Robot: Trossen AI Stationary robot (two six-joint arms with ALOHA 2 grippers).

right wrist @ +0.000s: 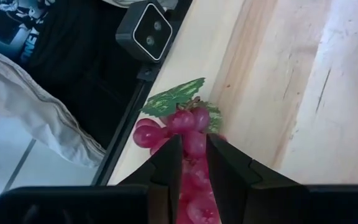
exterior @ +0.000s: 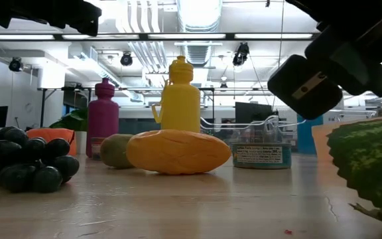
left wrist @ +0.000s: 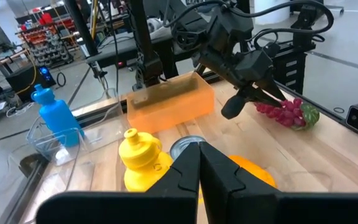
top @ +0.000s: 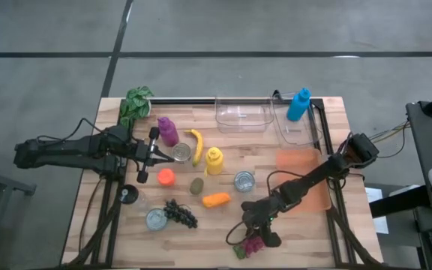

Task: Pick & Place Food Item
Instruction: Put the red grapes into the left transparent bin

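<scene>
Right gripper point(top: 250, 241) is positioned at the front edge of the counter point(top: 336, 120), directly over the red grape bunch point(top: 250, 245). In the right wrist view its two fingers point(right wrist: 166, 163) straddle the red grapes and stand narrowly apart, one on each side of the bunch; whether they press the fruit cannot be told. The bunch lies on the wood with its green leaf toward the counter edge, beside a small camera mounted there.

Left gripper point(top: 142, 156) hangs over the left half of the counter with its fingers clenched together and nothing between them.

Items on the counter, largest first:
- Two clear plastic bins point(top: 242, 114) stand along the far edge. The right bin holds a blue bottle point(top: 299, 103).
- An orange tray point(top: 300, 174) lies on the right side, partly under the right arm.
- A leafy green point(top: 135, 105) occupies the far left corner.
- A purple bottle point(top: 167, 130), a banana point(top: 196, 145) and a yellow bottle point(top: 214, 160) sit near the middle.
- Dark grapes point(top: 180, 213) lie near the front, beside a can point(top: 156, 219).
- An orange bread roll point(top: 216, 199), a second can point(top: 244, 181), a kiwi point(top: 196, 185) and a small orange-red item point(top: 166, 177) sit between them.
</scene>
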